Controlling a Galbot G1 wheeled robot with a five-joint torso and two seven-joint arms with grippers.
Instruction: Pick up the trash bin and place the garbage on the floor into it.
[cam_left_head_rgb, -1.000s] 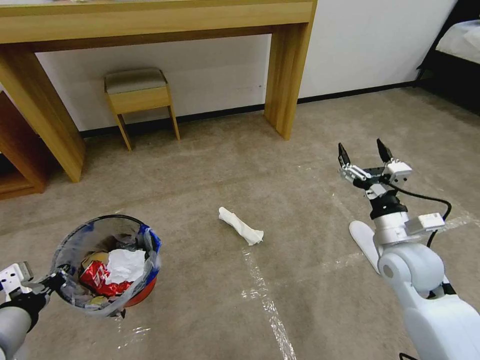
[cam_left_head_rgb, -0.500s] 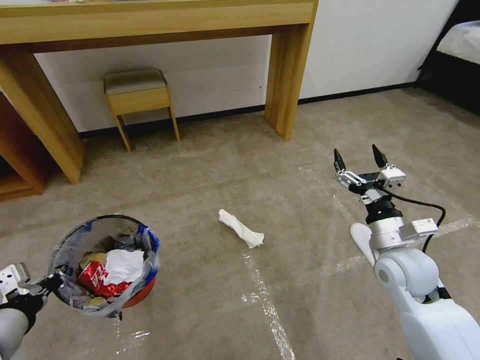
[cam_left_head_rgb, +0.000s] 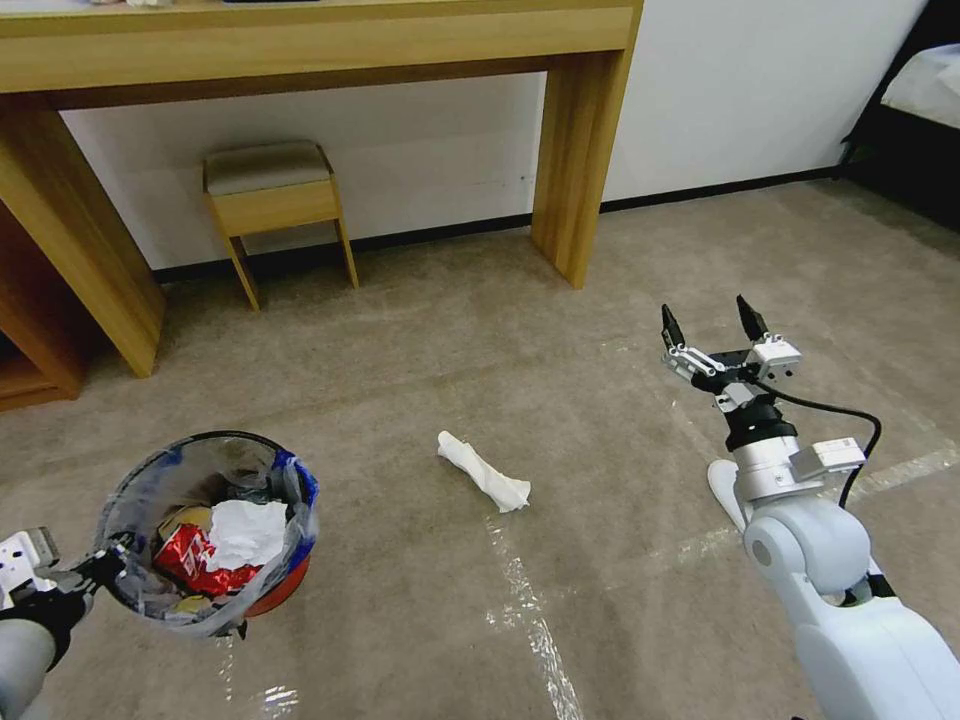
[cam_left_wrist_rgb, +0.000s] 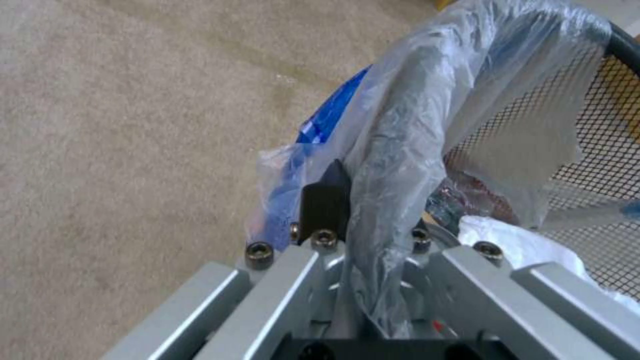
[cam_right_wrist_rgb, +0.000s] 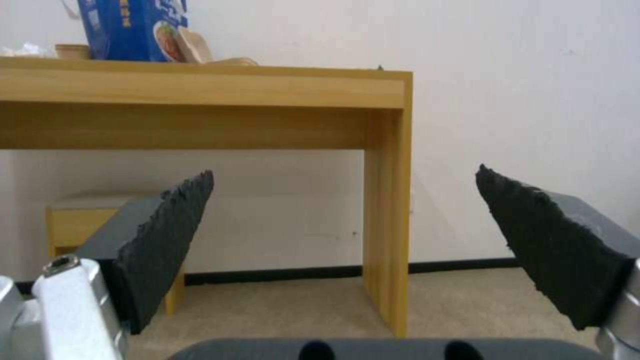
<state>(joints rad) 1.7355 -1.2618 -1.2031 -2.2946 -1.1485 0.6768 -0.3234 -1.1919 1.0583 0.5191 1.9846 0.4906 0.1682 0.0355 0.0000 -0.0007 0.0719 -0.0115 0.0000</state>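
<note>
Lower now, right pincer (cam_left_head_rgb: 712, 325) gapes wide; left pincer (cam_left_wrist_rgb: 363, 207) grips trash bin (cam_left_head_rgb: 205, 530) rim.

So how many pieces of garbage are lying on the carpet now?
2: a twisted white tissue in the middle of the carpet, and a flat white slipper partly hidden behind the right arm. More may be hidden.

The plastic liner (cam_left_wrist_rgb: 400, 165) is hiding one left gripper (cam_left_wrist_rgb: 363, 210) finger; the frame's right edge is cropping the bed (cam_left_head_rgb: 925, 90).
</note>
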